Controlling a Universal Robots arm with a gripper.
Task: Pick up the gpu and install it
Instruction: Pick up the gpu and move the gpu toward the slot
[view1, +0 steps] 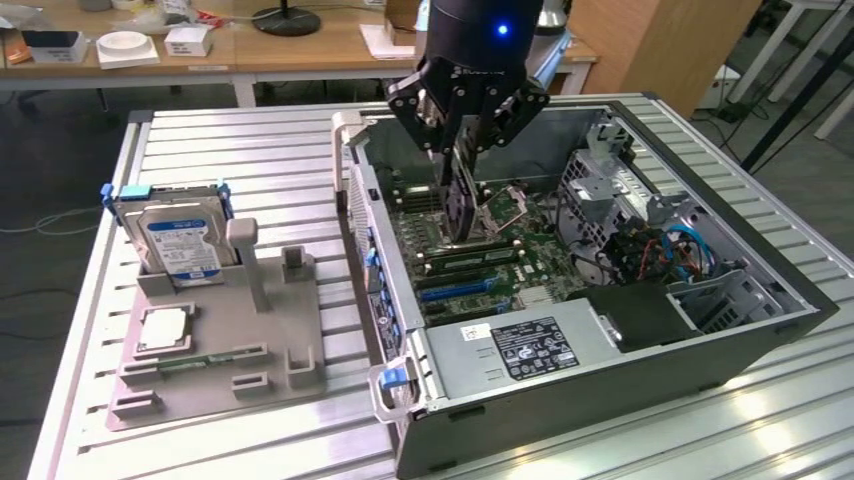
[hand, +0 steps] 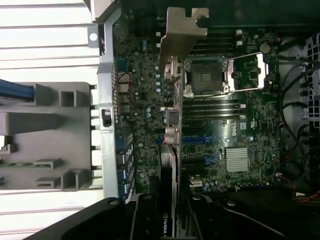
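The gripper (view1: 461, 150) is clenching the gpu (view1: 462, 205) by its upper edge, 1 finger pressing on each face, so the pick-up part of the job is looking done. The card is hanging upright straight below the gripper, inside the open computer case (view1: 747, 335). Its lower edge is hovering well above the motherboard (view1: 514, 255), apparently not touching it. From the wrist camera the card is running edge-on away from the gripper, with its metal bracket (hand: 177, 40) at the far end. The blue slots (view1: 461, 292) are lying below that lower edge, but I cannot tell whether the card is lining up with 1 of them. Installing is therefore looking unfinished. Well off to the side, outside the case, a gray holder (view1: 287, 330) is carrying the hard drive (view1: 180, 245).
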